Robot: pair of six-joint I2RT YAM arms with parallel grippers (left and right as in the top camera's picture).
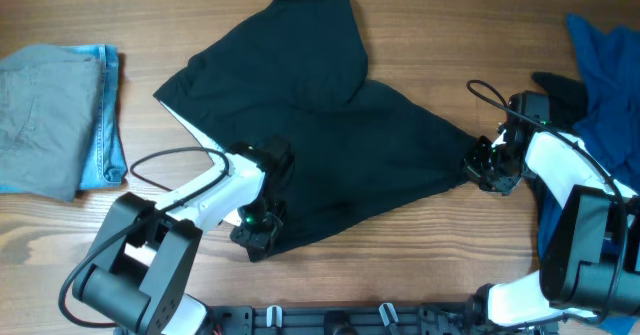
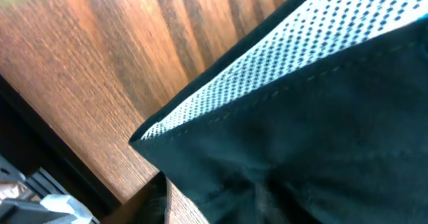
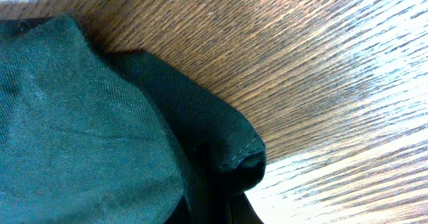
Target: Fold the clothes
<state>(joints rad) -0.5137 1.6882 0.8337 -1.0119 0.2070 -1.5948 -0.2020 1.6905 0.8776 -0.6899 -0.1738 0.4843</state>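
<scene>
A large black shirt (image 1: 330,125) lies spread across the middle of the wooden table, with a white mesh lining showing at its left hem (image 2: 281,57). My left gripper (image 1: 258,225) is at the shirt's near left corner, closing on the fabric (image 2: 301,170). My right gripper (image 1: 488,167) is at the shirt's right corner, shut on a bunched hem (image 3: 227,157). The fingers of both are mostly hidden by cloth in the wrist views.
A folded grey garment (image 1: 45,115) lies on a light blue one (image 1: 105,125) at the far left. A royal blue garment (image 1: 605,65) is heaped at the right edge, beside the right arm. A black rail runs along the bottom of the overhead view.
</scene>
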